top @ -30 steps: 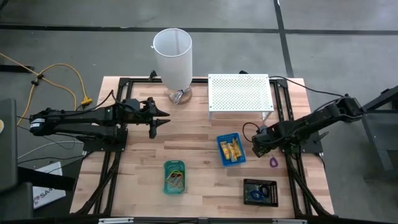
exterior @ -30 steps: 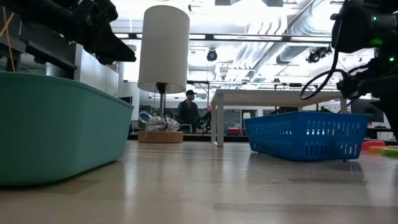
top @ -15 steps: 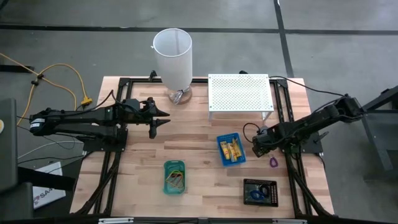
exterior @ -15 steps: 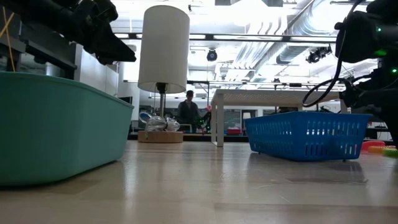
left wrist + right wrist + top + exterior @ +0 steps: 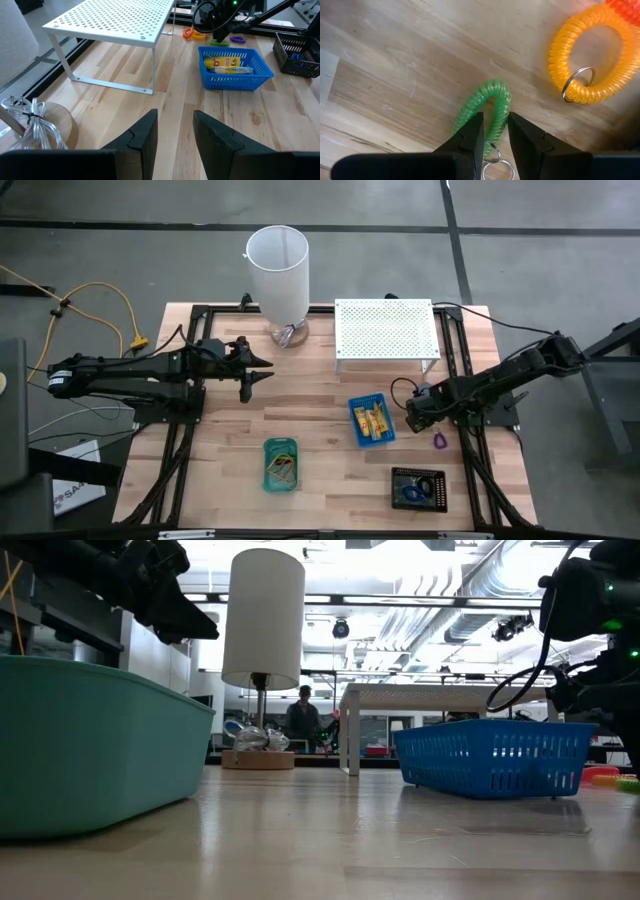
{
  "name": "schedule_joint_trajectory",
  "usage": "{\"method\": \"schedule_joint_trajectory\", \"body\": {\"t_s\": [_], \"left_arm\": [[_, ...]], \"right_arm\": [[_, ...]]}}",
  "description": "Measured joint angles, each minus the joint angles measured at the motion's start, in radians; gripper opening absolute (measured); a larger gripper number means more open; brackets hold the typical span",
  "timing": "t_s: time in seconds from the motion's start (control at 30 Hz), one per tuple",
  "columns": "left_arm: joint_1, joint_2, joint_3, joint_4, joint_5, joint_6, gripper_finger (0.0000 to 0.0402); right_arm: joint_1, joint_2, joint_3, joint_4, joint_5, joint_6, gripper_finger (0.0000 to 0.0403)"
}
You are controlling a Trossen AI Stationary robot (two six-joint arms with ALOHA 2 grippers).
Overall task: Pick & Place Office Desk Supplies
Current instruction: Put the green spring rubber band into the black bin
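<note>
A green coil loop (image 5: 492, 107) with a key ring lies flat on the wood at the table's right side, next to an orange coil loop (image 5: 587, 55) and a purple one (image 5: 438, 442). My right gripper (image 5: 495, 132) points down over the green loop with a narrow gap; one finger stands inside the loop and the other outside one strand. My left gripper (image 5: 265, 370) hangs open and empty over the table's far left. The blue tray (image 5: 371, 421) holds yellow packets, the green tray (image 5: 281, 464) holds thin bands, and the black tray (image 5: 419, 488) holds a blue item. My right gripper comes at the green coil loop from above, fingers pointing down, with one strand (image 5: 496, 125) of the loop in the gap between them. Whether the fingers touch that strand I cannot tell. The loop lies flat on the table.
A white perforated shelf (image 5: 386, 330) stands at the far middle, and a tall white cylinder (image 5: 279, 270) on a wooden base stands to its left. Bare wood lies between the green tray and the blue tray. A person stands in the room far behind the table.
</note>
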Motion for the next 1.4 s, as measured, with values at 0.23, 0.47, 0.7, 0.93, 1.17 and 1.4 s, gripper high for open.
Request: {"method": "schedule_joint_trajectory", "body": {"t_s": [0.23, 0.47, 0.7, 0.93, 1.17, 1.4], "left_arm": [[0.000, 0.000, 0.000, 0.000, 0.000, 0.000, 0.0119], [0.000, 0.000, 0.000, 0.000, 0.000, 0.000, 0.0119], [0.000, 0.000, 0.000, 0.000, 0.000, 0.000, 0.0119], [0.000, 0.000, 0.000, 0.000, 0.000, 0.000, 0.0119], [0.000, 0.000, 0.000, 0.000, 0.000, 0.000, 0.0119], [0.000, 0.000, 0.000, 0.000, 0.000, 0.000, 0.0119]], "right_arm": [[0.000, 0.000, -0.001, 0.011, -0.003, -0.002, 0.0058], [0.000, 0.000, -0.001, 0.020, -0.004, -0.020, 0.0021], [0.000, -0.004, -0.002, 0.022, -0.004, -0.023, 0.0027], [0.000, -0.033, -0.003, 0.036, 0.008, -0.033, 0.0022], [0.000, -0.111, -0.003, 0.101, 0.042, -0.102, 0.0020], [0.000, -0.232, -0.002, 0.117, 0.074, -0.137, 0.0020]]}}
